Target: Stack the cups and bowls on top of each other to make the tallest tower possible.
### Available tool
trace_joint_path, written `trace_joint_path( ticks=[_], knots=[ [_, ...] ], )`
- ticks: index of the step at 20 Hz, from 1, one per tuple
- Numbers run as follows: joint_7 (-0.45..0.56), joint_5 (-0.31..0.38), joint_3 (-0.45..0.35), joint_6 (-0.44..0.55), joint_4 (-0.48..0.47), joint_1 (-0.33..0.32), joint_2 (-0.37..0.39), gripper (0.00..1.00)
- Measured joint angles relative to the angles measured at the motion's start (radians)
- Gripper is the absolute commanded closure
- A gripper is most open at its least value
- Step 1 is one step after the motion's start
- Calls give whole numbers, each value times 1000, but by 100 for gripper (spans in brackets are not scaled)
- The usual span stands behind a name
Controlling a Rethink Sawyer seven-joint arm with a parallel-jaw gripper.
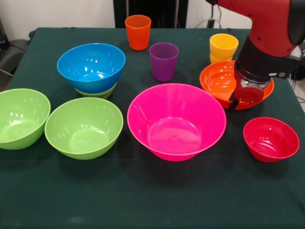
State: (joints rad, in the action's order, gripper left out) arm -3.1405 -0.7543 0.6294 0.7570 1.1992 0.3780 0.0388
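An orange cup [137, 32], a purple cup [163, 61] and a yellow cup [223, 47] stand upright at the far side of the table. A blue bowl [91, 67] sits nested on a lime green bowl [97, 92]. Two more lime green bowls [21, 118] [84, 127] stand at the left, and the large pink bowl [176, 121] in the middle. The small red bowl [270, 139] is at the right. My gripper [240, 95] is down at the near rim of the orange bowl [218, 81]. The arm's body hides whether it grips. No taller tower stands.
The table has a dark green cloth [152, 195], with bare cloth along the near side. The red and black arm [267, 38] comes down at the top right, close beside the yellow cup.
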Motion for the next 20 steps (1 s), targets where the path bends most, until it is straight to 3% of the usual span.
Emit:
trace_joint_path(
  ticks=[10, 20],
  knots=[
    [0, 0, -1, 0, 9, 3, 10, 100],
    [0, 14, 0, 2, 88, 8, 134, 100]
  ],
)
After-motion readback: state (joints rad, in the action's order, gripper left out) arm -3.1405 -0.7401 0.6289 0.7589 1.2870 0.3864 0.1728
